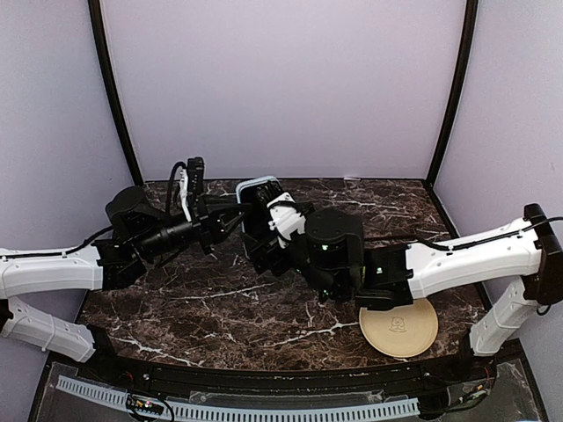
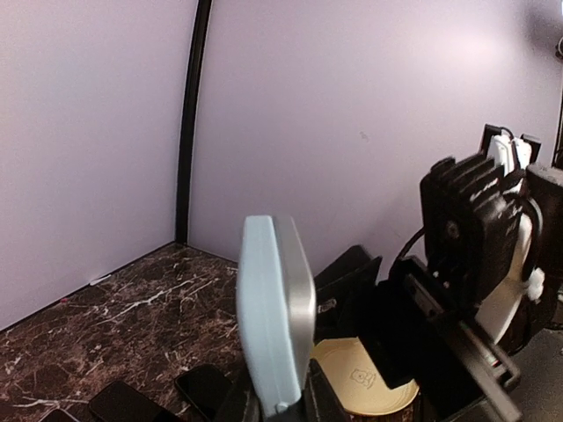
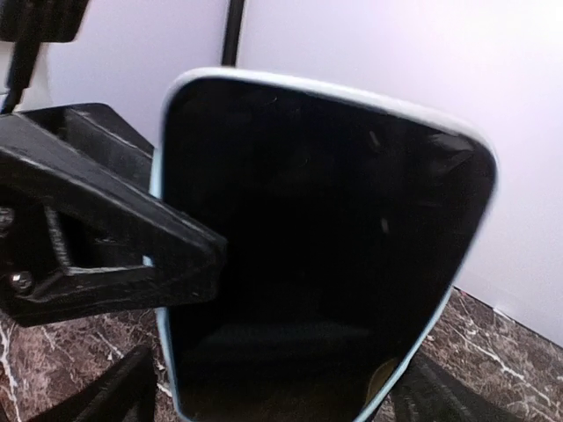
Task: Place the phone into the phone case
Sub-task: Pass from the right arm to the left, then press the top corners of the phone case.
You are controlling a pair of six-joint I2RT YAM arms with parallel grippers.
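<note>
The black-screened phone (image 1: 262,197) sits in the light blue phone case (image 1: 249,184), held upright above the table's middle. In the left wrist view the case (image 2: 264,308) is edge-on, with the phone's silver side (image 2: 303,299) showing along it. My left gripper (image 2: 281,410) is shut on its lower edge. In the right wrist view the screen (image 3: 325,246) fills the frame with the case rim (image 3: 299,83) round it, and a left finger (image 3: 106,246) clamps its side. My right gripper (image 3: 277,406) is open, with its fingers (image 3: 114,396) either side of the phone and a gap showing.
A tan round plate (image 1: 398,330) lies at the front right and also shows in the left wrist view (image 2: 361,380). Two flat black slabs (image 2: 202,387) lie on the marble table (image 1: 220,308) under the right gripper. Purple walls close in the back and sides.
</note>
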